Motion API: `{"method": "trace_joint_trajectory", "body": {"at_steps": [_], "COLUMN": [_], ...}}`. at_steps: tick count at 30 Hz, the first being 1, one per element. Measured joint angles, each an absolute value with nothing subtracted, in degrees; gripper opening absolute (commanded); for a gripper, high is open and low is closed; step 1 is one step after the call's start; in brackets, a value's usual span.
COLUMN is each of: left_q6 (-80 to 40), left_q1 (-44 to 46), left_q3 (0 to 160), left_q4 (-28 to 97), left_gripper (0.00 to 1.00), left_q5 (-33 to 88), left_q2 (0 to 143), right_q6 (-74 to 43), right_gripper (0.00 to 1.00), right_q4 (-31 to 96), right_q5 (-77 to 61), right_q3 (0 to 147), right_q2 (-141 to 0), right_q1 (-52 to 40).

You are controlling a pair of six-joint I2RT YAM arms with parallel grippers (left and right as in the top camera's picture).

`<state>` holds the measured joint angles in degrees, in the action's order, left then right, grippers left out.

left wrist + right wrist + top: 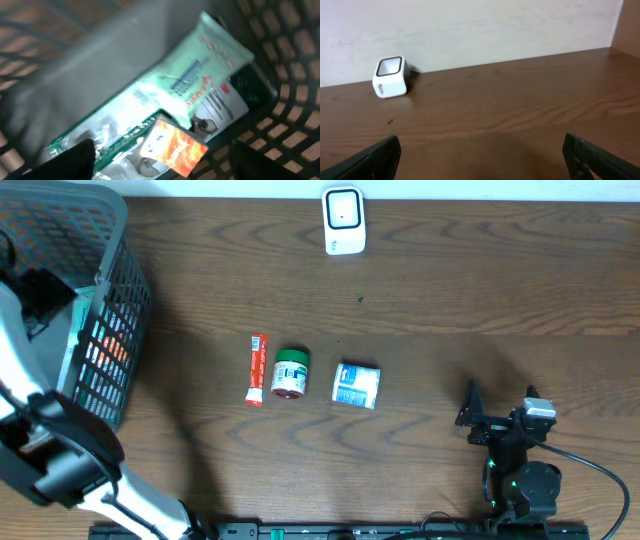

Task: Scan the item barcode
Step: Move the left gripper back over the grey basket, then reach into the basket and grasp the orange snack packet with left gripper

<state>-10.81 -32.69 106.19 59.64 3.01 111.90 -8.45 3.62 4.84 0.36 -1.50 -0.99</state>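
Orange packet (172, 147) lies in the basket (295, 75) beneath the left claw (165, 156), which gapes apart; right claw (481, 142) gapes too.

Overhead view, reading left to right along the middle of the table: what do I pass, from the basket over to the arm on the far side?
basket → red sachet → green-capped jar → white and blue packet → right gripper
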Motion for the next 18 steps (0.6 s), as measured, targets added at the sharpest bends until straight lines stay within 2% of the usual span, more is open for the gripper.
{"method": "trace_joint_trajectory", "body": {"at_steps": [5,18], "left_q6": [-4.0,3.2], "left_q1": [-32.6,-32.5], "left_q3": [106.2,106.2], "left_q4": [59.4,61.8], "left_gripper": [0.89,0.94], "left_q5": [8.2,12.2], "left_q2": [117.0,125.2], "right_q6": [-8.4,-8.4], "right_gripper": [0.99,0.99], "right_q4": [3.6,3.6], "right_q5": [4.8,4.8], "right_q3": [0.4,0.4], "right_q2": [-1.5,-1.5], "right_q1": [-1.0,-1.0]}}
